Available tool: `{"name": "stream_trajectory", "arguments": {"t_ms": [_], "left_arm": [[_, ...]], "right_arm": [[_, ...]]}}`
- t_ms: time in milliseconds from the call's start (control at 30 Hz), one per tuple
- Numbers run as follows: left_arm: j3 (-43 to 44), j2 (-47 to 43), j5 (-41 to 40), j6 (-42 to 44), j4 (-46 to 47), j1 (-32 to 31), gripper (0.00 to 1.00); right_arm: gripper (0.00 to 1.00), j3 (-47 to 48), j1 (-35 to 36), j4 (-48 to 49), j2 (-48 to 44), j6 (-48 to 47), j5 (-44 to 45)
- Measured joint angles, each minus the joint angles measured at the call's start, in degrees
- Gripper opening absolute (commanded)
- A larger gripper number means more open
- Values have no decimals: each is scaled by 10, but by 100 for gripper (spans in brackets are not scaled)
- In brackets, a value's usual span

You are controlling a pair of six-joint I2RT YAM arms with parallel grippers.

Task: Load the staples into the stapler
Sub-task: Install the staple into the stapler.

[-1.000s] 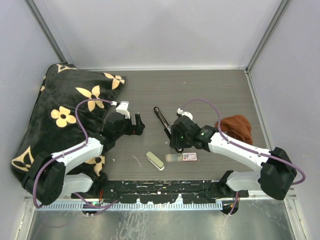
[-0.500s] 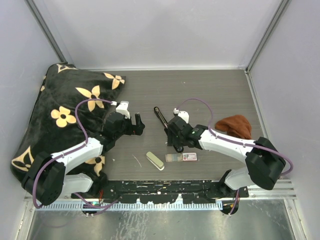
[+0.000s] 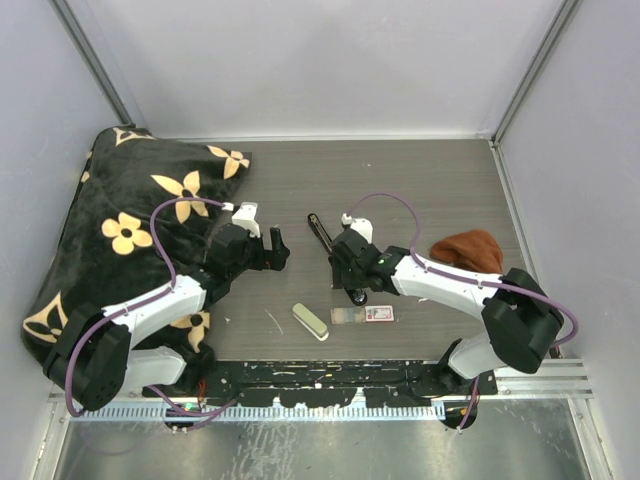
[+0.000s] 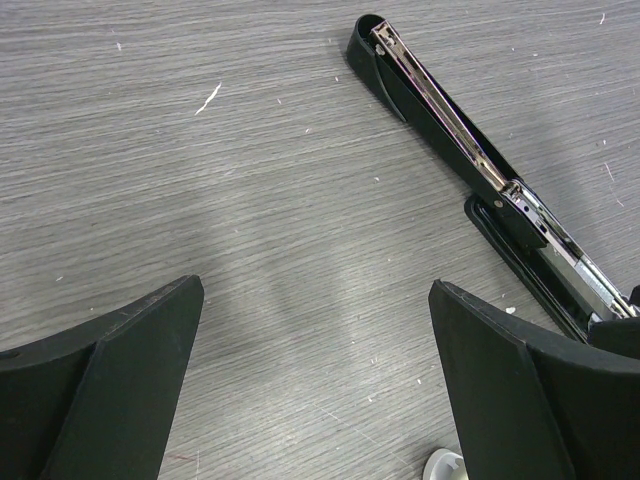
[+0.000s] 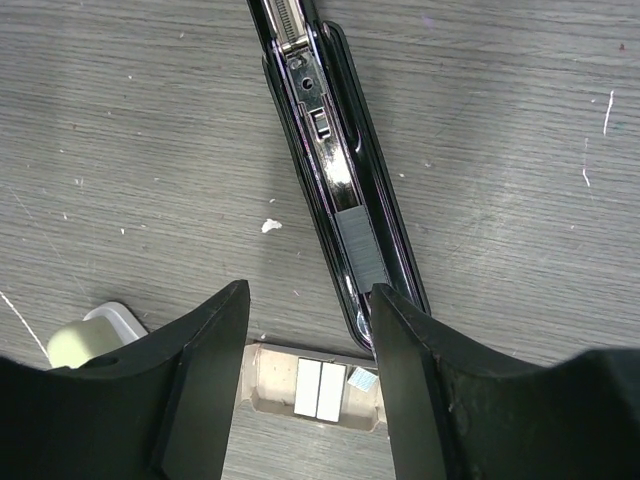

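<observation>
While the right claw (image 5: 310, 295) hangs spread over the opened stapler (image 5: 335, 170), staples (image 5: 362, 248) lying in its channel, the left claw (image 4: 315, 290) hovers spread wide nearby.

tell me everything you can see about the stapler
The stapler is black, long and slim, swung fully open and lying flat on the grey wood-look table, near its middle. Its shiny metal magazine channel faces up, and a grey ribbed strip of staples sits in the channel's near end. The right gripper hangs open over that end; whether it touches the stapler cannot be told.
</observation>
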Motion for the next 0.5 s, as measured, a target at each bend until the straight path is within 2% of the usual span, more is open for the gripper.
{"name": "stream_trajectory", "arguments": {"t_ms": [500], "left_arm": [[0,0,0,0,0,0,99]], "right_arm": [[57,12,0,0,37,-12,0]]}}
